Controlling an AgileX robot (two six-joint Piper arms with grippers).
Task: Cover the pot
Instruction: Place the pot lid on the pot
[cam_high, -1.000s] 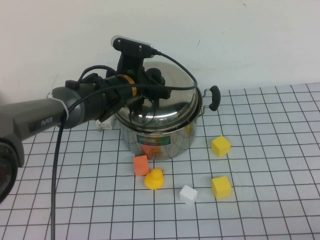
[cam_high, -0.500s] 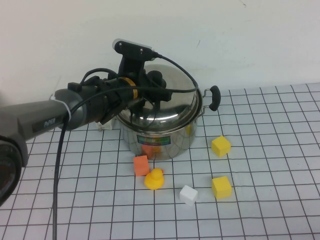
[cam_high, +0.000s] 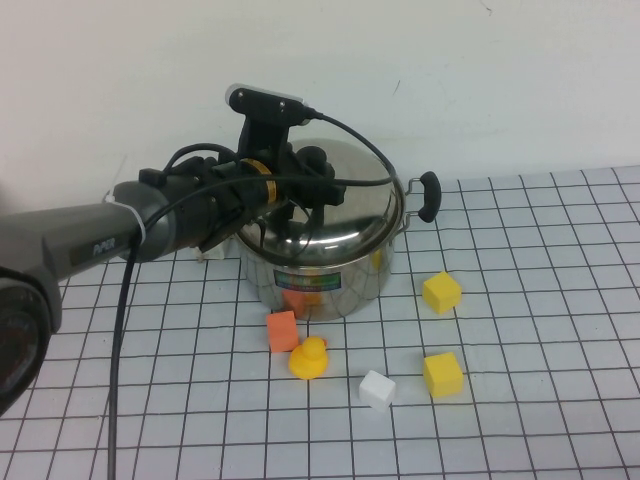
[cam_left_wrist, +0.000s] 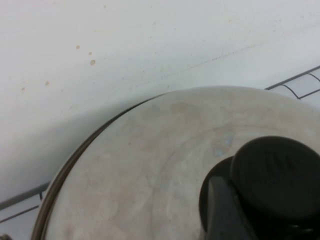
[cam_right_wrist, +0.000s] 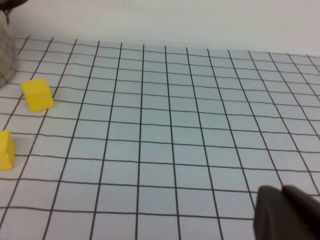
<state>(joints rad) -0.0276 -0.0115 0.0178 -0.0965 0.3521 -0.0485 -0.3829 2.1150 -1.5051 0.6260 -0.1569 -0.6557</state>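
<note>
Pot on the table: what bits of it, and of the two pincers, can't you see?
- Inside of the pot: hidden in every view by the lid.
- Pot's left handle: in the high view, behind the left arm.
- Left pincer, at the lid's knob: cut off by the left wrist view's edge.
- Right pincer, over the gridded table: only a dark tip shows in the right wrist view; outside the high view.

**Where things sit**

The pot (cam_high: 322, 268) stands at the back of the tabletop (cam_high: 540, 420), near the wall. The lid (cam_high: 330, 205) is on the pot. The left hand (cam_high: 312, 172) is over the lid's knob (cam_left_wrist: 272, 175). In front of the pot lie a duck (cam_high: 309, 358) and four blocks, two to its right.
</note>
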